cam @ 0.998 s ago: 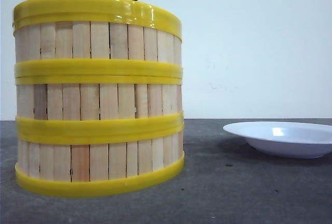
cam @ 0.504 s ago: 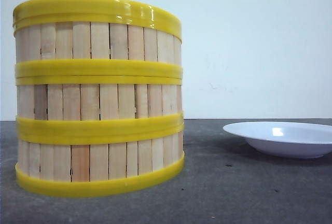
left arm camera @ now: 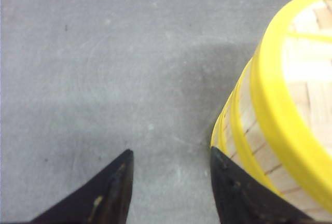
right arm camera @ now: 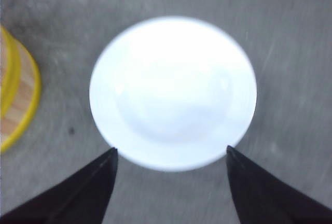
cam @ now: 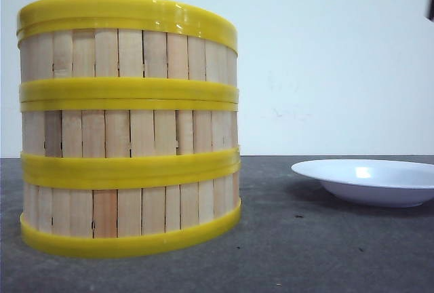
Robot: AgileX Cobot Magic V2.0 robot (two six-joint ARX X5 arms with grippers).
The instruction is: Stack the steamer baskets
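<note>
We see the steamer baskets (cam: 129,127) standing as one column of three on the left side of the grey table (cam: 325,252), near the camera, each yellow rim seated on the one beneath and the slatted walls lining up nearly flush; the column's axis is upright, with no lean that we can make out. From how they lie, we judge the stacking itself done, with nothing of the task left loose on the table that we can see. The column stands alone: nothing touches it in the front view. The left gripper (left arm camera: 168,182) hangs above the table just beside the stack, its two dark fingers parted and holding nothing, one fingertip lying close against a lower yellow rim in that view, though we cannot tell whether it touches or merely overlaps it. So the stack lies right at the left arm's side, and that arm is plainly the nearer one should any nudge or correction be wanted. To the right of the baskets, well apart from them, sits a white plate (cam: 369,181), bare as far as we can see. The right gripper (right arm camera: 171,169) hovers over that plate, fingers spread wide and empty, with only an edge of the baskets showing at the border of its view; the picture is somewhat blurred. We judge any further move would be a retreat of both arms, the left needing care not to clip the rim.
</note>
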